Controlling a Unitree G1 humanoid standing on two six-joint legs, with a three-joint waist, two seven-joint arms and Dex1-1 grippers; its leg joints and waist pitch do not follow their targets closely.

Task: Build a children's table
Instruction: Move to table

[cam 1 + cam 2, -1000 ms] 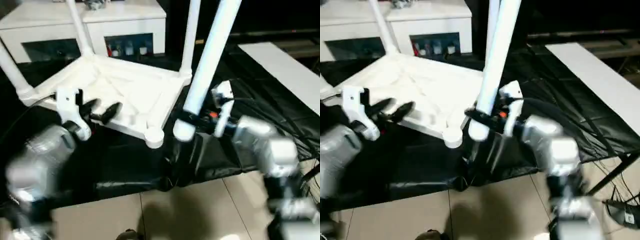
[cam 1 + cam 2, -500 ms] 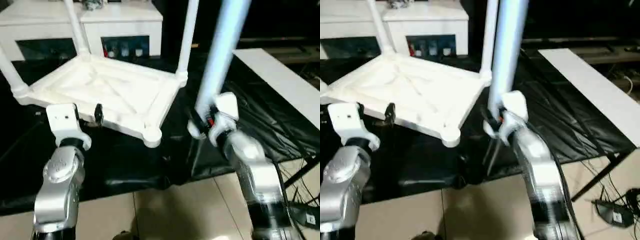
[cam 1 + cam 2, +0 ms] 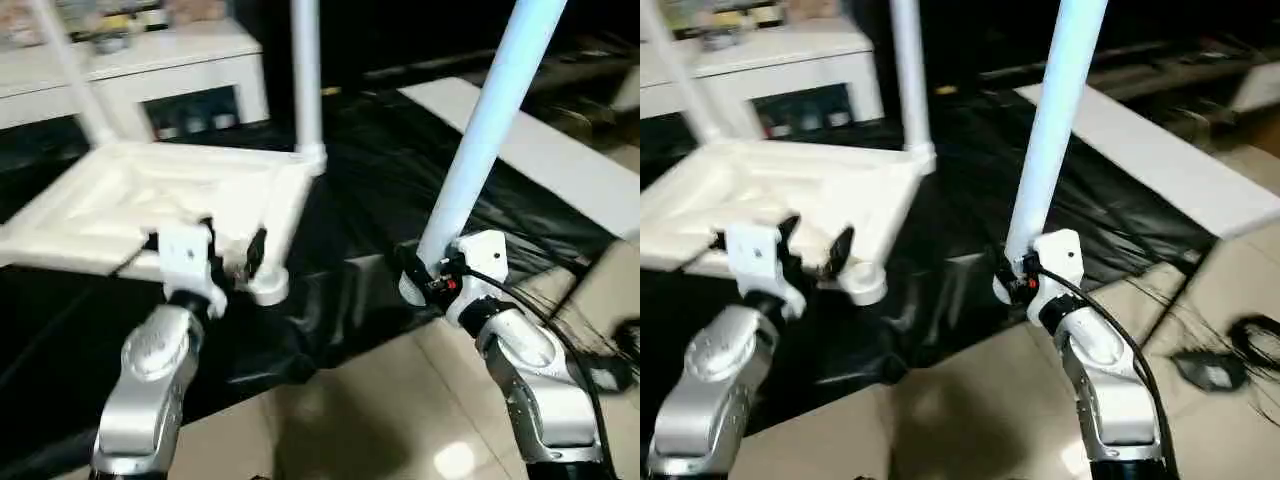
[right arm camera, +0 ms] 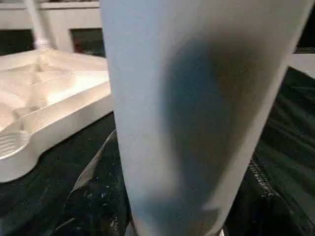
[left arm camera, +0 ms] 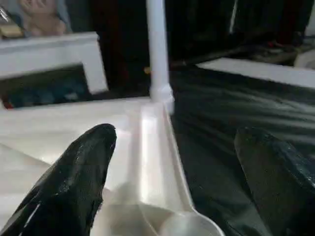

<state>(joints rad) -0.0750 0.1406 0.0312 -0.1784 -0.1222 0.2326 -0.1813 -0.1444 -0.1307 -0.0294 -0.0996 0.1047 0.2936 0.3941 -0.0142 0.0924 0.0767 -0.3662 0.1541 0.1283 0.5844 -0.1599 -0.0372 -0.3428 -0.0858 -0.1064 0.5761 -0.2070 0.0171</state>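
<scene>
Right pincer (image 3: 425,280) pinching loose leg (image 3: 487,140) near-upright; left pincer (image 3: 812,245) spread wide at upside-down tabletop (image 3: 150,195) edge, near empty corner socket (image 3: 268,289).

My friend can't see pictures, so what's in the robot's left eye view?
The robot's right claw holds a long white table leg pointing up. Its open left claw hovers at the upside-down white tabletop's empty corner socket, over black sheeting.

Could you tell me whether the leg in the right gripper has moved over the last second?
Yes: the leg in the right gripper has shifted right, farther from the empty near corner socket.
</scene>
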